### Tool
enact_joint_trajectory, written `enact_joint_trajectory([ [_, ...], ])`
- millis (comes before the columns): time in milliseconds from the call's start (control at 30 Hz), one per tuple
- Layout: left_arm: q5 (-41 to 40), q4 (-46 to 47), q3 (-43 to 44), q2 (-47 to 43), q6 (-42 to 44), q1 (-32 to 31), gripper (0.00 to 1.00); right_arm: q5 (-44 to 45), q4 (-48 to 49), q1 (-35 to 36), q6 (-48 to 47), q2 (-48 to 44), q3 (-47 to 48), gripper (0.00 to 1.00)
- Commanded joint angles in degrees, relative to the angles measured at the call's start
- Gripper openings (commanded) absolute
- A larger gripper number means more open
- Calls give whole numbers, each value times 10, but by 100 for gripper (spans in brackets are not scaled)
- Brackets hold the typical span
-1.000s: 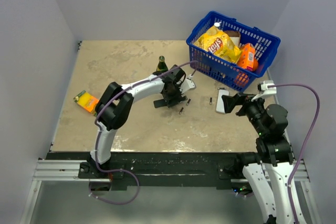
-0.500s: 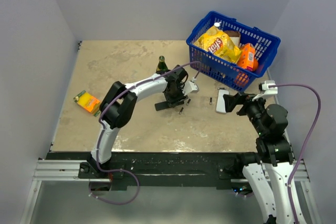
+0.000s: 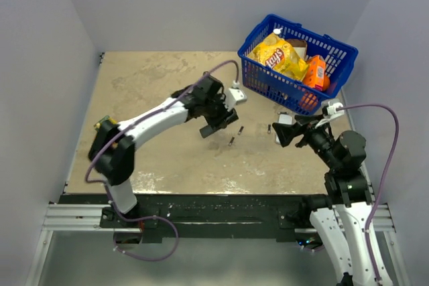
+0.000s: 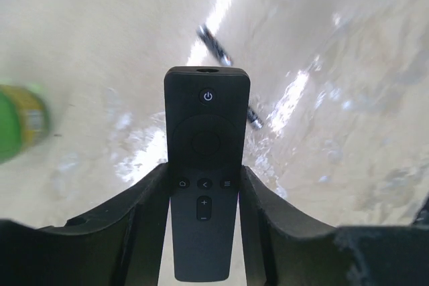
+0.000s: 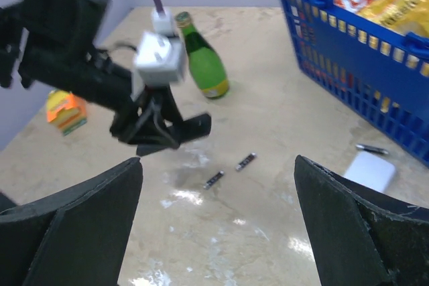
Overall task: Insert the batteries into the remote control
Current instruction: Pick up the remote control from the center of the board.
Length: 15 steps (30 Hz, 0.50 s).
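The left tool (image 4: 203,173) clamps the stiff, probably light remote control (image 4: 206,132) by its long edges. The right tool (image 5: 218,162) is spread apart. The batteries (image 5: 246,161) likely roll: pinch mid-length.

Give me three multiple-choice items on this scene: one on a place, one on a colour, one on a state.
1. Where is the slim black remote control? A) lying on the table B) between the left gripper's jaws C) in a basket
2. What colour is the glass bottle? A) green B) red C) clear
3. How do the right gripper's jaws stand? A) shut on a battery B) open and empty C) shut on the bottle
Answers: 1 B, the jaws press its sides in the left wrist view; 2 A, its body looks green; 3 B, nothing sits between the spread jaws.
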Motion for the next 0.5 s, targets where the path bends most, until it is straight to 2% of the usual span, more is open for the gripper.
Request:
enact_joint_trajectory([
  [0,82,205,-78,-188,-117,60,14,-137,109,1,19,5,-25,98],
  [67,138,285,-132,-267,-204,88,16,-171,160,1,29,9,-43,98],
  [100,156,381,-190,-292,-235,114,17,-204,174,1,35,17,-49,98],
  [133,191,422,-217,-315,-292,123,17,-221,223,2,49,23,-55,98],
  [200,216,516,-281,-366,-339,141,19,-271,273,3,71,46,-74,98],
  [233,247,537,-295,-377,-373,143,19,-282,331,8,98,55,-81,98],
  [300,268,588,-325,-399,-403,146,20,-294,383,20,115,73,-94,98],
  [367,295,631,-346,-415,-445,147,20,-293,426,61,109,115,-88,98],
  [400,301,683,-368,-419,-461,147,20,-291,435,82,103,134,-84,98],
  [467,327,742,-388,-427,-514,147,21,-258,457,152,75,190,-69,98],
])
